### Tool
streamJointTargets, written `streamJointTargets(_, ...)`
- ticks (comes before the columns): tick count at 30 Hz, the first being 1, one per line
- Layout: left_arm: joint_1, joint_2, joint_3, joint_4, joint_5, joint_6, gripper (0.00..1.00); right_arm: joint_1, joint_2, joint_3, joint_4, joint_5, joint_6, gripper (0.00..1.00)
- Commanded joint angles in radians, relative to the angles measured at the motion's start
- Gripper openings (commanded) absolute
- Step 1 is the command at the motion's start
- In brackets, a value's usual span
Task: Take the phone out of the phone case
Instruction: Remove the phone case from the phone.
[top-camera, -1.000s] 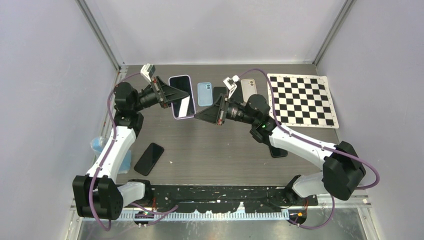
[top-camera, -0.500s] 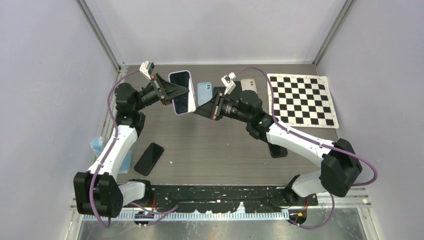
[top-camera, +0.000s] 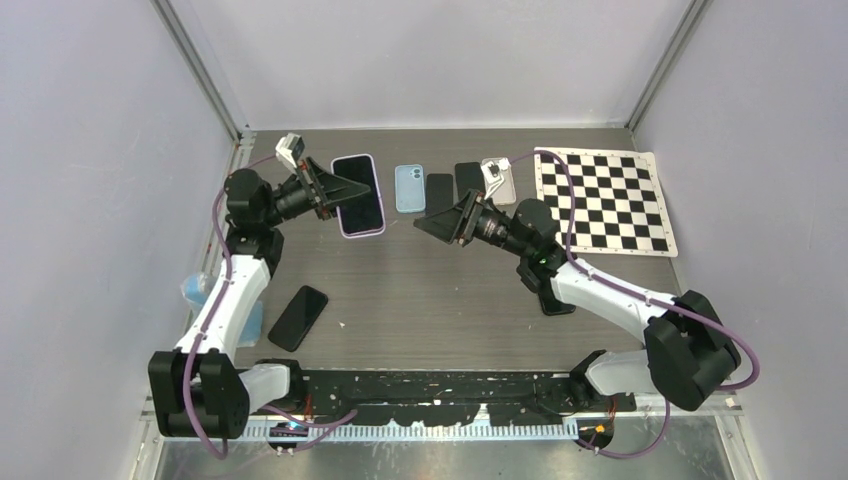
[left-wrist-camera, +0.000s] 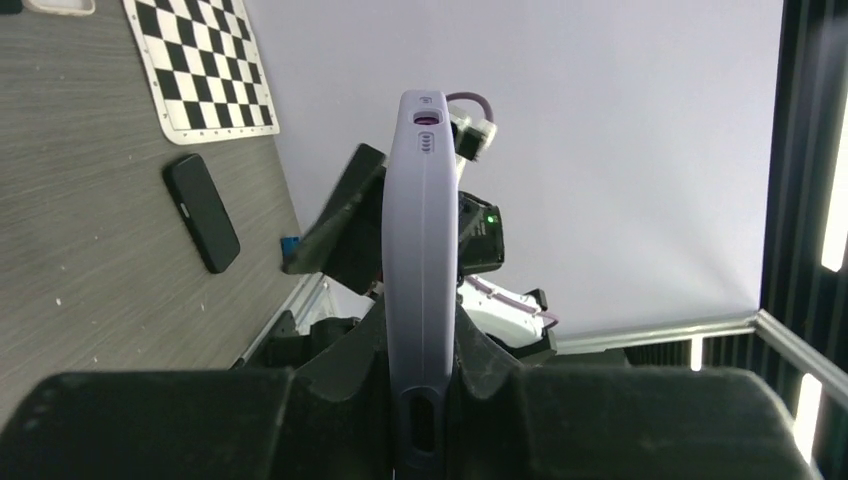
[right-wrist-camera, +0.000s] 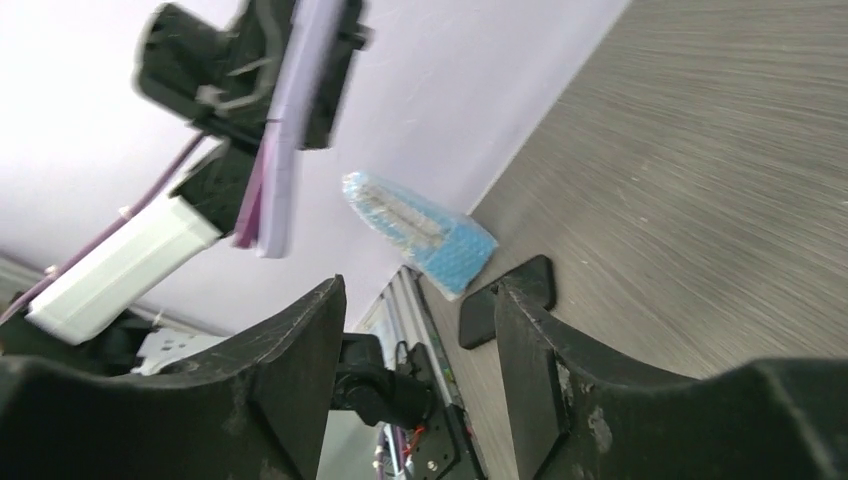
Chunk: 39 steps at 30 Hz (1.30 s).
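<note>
The left jaws are clamped narrow on the case (left-wrist-camera: 421, 230), gripping it by the middle of one long side and holding it off the counter (top-camera: 430, 290) near the back left. The phone (top-camera: 360, 195) sits in the case, its dark screen framed by the lavender rim when seen from above. From the left wrist the case is edge-on, standing straight up between the fingers (left-wrist-camera: 350, 370).

The right jaws stand wide with nothing between them. They point left toward the case but are apart from it, hanging above the middle of the counter.

A blue phone (top-camera: 408, 188), two black ones (top-camera: 438, 190) and a pale one (top-camera: 503, 182) lie in a row along the back. Beside them, at the back right, is a checkered mat (top-camera: 605, 200). Another black phone (top-camera: 298, 317) lies at the near left, and one more (top-camera: 556, 303) is partly hidden under the right arm (top-camera: 610, 295). A blue bubble-wrap pack (right-wrist-camera: 420, 232) lies at the left edge, by the left arm (top-camera: 235, 290).
</note>
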<state>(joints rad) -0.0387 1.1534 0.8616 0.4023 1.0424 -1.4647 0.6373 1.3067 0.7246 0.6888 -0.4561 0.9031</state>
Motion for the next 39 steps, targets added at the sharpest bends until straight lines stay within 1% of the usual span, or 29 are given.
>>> streamJointTargets(1,0.013,-0.021,-0.030,0.006,-0.029,-0.081,0.00,0.007,-0.037,0.037,0.218,-0.172,0.055,0.63)
streamJointTargets(4,0.013,-0.013,-0.059,0.014,-0.072,-0.127,0.00,0.028,-0.029,0.072,0.266,-0.220,0.108,0.64)
streamJointTargets(8,0.014,-0.010,-0.094,0.055,-0.118,-0.183,0.00,0.089,-0.021,0.113,0.234,-0.193,0.093,0.63)
streamJointTargets(10,0.014,-0.008,-0.094,0.061,-0.125,-0.192,0.00,0.113,-0.013,0.112,0.245,-0.152,0.105,0.57)
streamJointTargets(11,0.014,-0.010,-0.091,0.060,-0.125,-0.191,0.00,0.124,-0.009,0.110,0.280,-0.140,0.112,0.52)
streamJointTargets(13,0.014,-0.016,-0.087,0.054,-0.126,-0.192,0.00,0.135,0.007,0.111,0.310,-0.132,0.133,0.46)
streamJointTargets(15,0.014,-0.022,-0.085,0.037,-0.127,-0.192,0.00,0.145,0.023,0.123,0.313,-0.132,0.145,0.43)
streamJointTargets(21,0.014,-0.046,-0.090,0.013,-0.121,-0.195,0.00,0.154,0.074,0.152,0.298,-0.091,0.147,0.42)
streamJointTargets(28,0.014,-0.073,-0.088,-0.027,-0.106,-0.196,0.00,0.154,0.140,0.174,0.305,-0.052,0.160,0.37)
streamJointTargets(33,0.014,-0.086,-0.085,-0.036,-0.115,-0.195,0.00,0.153,0.181,0.153,0.326,-0.026,0.171,0.35)
streamJointTargets(39,0.013,-0.092,-0.074,-0.026,-0.105,-0.195,0.00,0.153,0.197,0.122,0.320,0.015,0.149,0.34)
